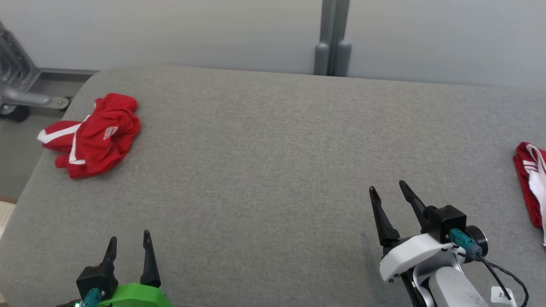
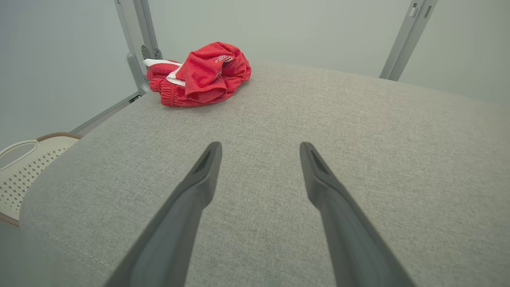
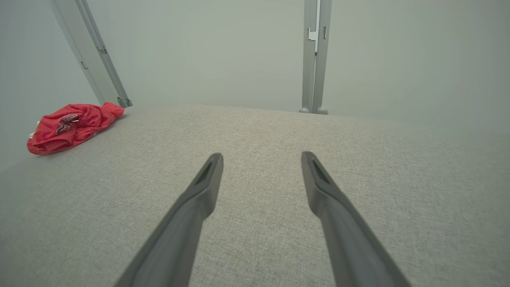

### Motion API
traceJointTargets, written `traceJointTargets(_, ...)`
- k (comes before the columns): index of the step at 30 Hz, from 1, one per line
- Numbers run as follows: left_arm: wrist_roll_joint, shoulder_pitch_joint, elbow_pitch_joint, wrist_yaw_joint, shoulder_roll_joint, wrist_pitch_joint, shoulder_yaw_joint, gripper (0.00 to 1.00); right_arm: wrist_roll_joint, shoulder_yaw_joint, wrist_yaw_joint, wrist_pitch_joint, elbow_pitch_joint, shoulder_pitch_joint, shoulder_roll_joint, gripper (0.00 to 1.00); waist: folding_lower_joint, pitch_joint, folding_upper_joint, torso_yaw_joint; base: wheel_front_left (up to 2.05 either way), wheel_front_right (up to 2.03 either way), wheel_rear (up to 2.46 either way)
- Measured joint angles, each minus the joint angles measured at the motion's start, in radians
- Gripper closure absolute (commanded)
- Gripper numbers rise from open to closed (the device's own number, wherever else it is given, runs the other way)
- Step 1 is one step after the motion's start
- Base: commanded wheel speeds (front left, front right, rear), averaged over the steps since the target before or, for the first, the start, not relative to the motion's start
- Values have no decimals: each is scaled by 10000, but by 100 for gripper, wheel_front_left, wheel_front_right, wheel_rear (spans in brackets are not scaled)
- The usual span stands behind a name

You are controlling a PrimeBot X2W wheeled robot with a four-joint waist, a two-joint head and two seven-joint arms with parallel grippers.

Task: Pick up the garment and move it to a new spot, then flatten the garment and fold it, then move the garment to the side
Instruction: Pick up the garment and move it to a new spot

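Head view, crumpled garment [image 1: 96, 136] left, striped garment [image 1: 528, 192] right edge

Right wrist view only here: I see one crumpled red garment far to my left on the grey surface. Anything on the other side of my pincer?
Observer: Yes, a second red-and-white garment lies at the right edge of the grey surface, beyond your right pincer.
Operator: What's the left arm doing?
Observer: The left pincer is open and empty, near the front edge, with the crumpled garment ahead of it.
Operator: Anything off that side?
Observer: A pale perforated basket sits beside the surface's left edge.
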Motion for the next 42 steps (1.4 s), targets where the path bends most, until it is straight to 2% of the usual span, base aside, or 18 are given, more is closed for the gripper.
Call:
traceJointTargets(13,-194,98,-67,123,-6,0,571,0,111,872,0,0,581,-667,15,0,0,279,0,2575,0,0,0)
traceJointTargets(19,-516,406,-349,278,6,0,913,0,245,1461,0,0,917,-1232,44,0,0,532,0,3371,0,0,0)
traceJointTargets(26,-614,473,-380,286,2,0,849,0,341,1561,0,0,1103,-1344,-23,0,0,836,0,3619,0,0,0)
traceJointTargets(31,-746,194,-13,-105,-2,0,625,0,280,1114,0,-2,976,-1227,-188,0,0,905,0,3564,0,0,0)
traceJointTargets(36,-474,-906,384,-485,2,2,903,0,77,997,0,0,757,-1151,-412,0,0,1163,0,3451,0,0,0)
traceJointTargets(42,-148,-3000,1135,-907,422,0,1237,0,-127,947,0,0,349,-1615,-901,0,0,1865,0,3135,0,0,0)
